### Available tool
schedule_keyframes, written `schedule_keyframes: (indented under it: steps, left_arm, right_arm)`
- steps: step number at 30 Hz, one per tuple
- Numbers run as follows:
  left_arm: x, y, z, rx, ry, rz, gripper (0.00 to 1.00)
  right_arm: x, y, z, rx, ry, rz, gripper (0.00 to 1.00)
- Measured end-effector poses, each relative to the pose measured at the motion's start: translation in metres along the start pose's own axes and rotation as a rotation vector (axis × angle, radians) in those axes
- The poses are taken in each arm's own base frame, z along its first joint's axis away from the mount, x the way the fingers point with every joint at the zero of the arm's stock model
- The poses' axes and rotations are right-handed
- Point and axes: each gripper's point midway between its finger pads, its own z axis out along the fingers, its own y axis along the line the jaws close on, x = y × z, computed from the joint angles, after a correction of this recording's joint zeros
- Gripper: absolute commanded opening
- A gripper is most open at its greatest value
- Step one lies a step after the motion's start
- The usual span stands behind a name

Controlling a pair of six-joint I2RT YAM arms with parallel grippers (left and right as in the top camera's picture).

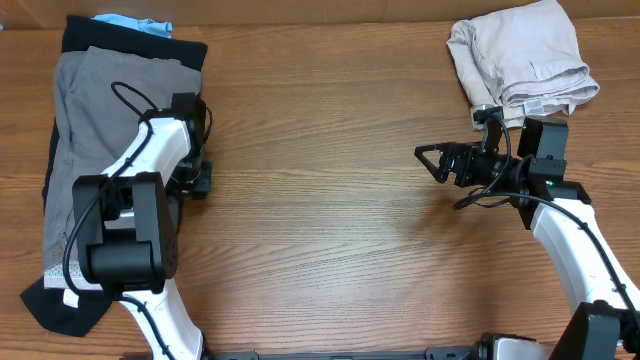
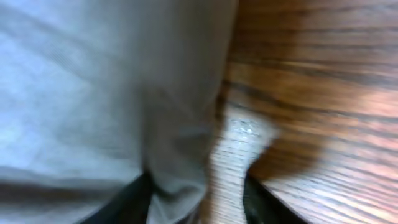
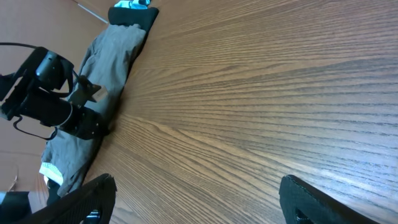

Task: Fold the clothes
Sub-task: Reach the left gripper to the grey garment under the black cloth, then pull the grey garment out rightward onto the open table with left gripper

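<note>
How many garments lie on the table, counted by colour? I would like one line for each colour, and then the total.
grey shorts: 1
black garment, lying under the shorts: 1
light blue garment, only an edge showing: 1
beige garment, folded at the far right: 1
Total: 4

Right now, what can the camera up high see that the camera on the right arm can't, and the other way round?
Only the overhead view shows the beige folded garment in the far right corner, plus the whole right arm. Only the right wrist view shows the right gripper from behind, its fingers spread wide over bare wood. Both show the grey shorts, the black garment beneath them, a blue cloth, the left gripper at the shorts' edge, and the table.
</note>
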Motion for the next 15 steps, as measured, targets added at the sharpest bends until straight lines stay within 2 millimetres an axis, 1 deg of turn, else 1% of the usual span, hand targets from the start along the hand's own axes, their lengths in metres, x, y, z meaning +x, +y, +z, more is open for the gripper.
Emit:
schedule_keyframes:
  steps: [1,2,4,6,9,10,12,15]
  left_arm:
    - [0.0,0.001,0.001,-0.006,0.001,-0.002,0.21]
    - [0.0,0.002,0.002,-0.016,0.004,0.001,0.04]
    - [0.001,0.005,0.001,-0.03,0.014,0.001,0.04]
    - [0.003,0.007,-0.004,-0.034,0.035,0.01,0.04]
    - [0.0,0.011,-0.021,-0.034,0.052,0.023,0.04]
    - [0.0,0.012,-0.029,-0.035,0.061,0.032,0.04]
    - [-0.006,0.013,-0.05,-0.034,0.047,0.044,0.04]
    - [-0.025,0.004,-0.089,-0.011,-0.023,0.063,0.04]
  right_arm:
    - [0.0,0.0,0.0,0.0,-0.001,-0.001,0.85]
    - [0.0,0.0,0.0,0.0,-0.002,-0.001,0.84]
    - [-0.001,0.0,0.0,-0.001,-0.002,-0.002,0.83]
    - [-0.001,0.0,0.0,-0.001,-0.005,-0.004,0.82]
    - [-0.005,0.001,0.0,-0.004,-0.018,-0.021,0.78]
    - [-0.007,0.001,0.0,-0.005,-0.026,-0.03,0.77]
    - [-0.012,0.002,0.0,-0.008,-0.041,-0.044,0.75]
    - [-0.015,0.003,0.0,-0.012,-0.054,-0.048,0.72]
